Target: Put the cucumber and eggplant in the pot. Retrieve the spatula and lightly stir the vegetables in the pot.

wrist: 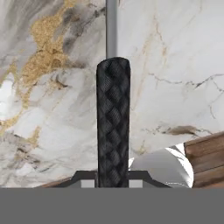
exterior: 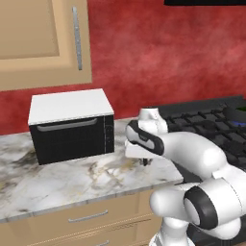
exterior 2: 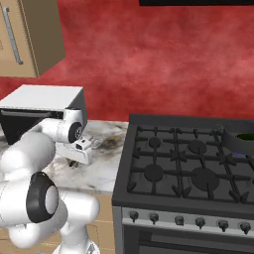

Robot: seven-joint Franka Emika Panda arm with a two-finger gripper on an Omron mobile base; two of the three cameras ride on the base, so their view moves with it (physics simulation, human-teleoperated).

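The arm is folded low over the marble counter, its gripper pointing down near the counter's front edge and clamped tight around the spatula. The spatula shows a black, woven-textured handle that runs into a thin grey shaft stretching away over the marble. A black-and-white microwave stands back toward the wall, the stove lies just beside the counter's end, and the pot sits at its far back corner, well apart.

From the hand camera I lose the spatula past the top edge, so its blade is unseen. The pot is cut by the right base view's edge; its contents I cannot judge.
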